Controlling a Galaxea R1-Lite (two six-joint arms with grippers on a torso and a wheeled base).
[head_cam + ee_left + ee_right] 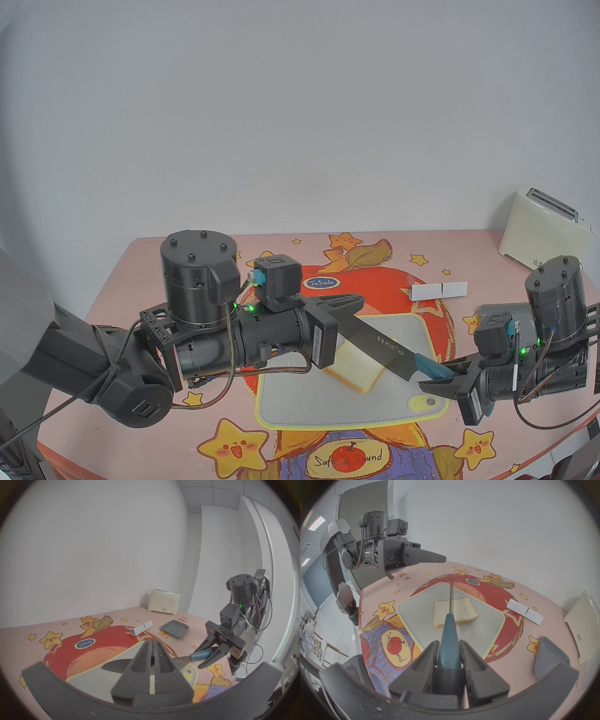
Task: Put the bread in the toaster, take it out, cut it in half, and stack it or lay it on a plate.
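The table (156, 262) wore a pink cartoon cloth with yellow stars and a big red apple figure at its middle, and a plain pale wall (300, 112) rose straight behind its far edge. On the left, the left gripper (340, 306) hung above the far-left corner of the cutting board (300, 400), its fingers pressed together on nothing. The pale, yellow-rimmed board lay at the near middle of the table, and one whole slice of bread (353, 373) lay flat near its centre. A knife (384, 351) with a dark blade and a teal handle slanted across the slice, its tip toward the left gripper; whether the edge touched the bread could not be told. Right of the board, the right gripper (440, 377) was clamped on the knife's handle. Farther back lay a small white folded card (439, 290) on the cloth, and right of it a grey plate (175, 628) sat beside the right arm. The cream toaster (544, 228) stood in the table's far right corner, close to the wall.
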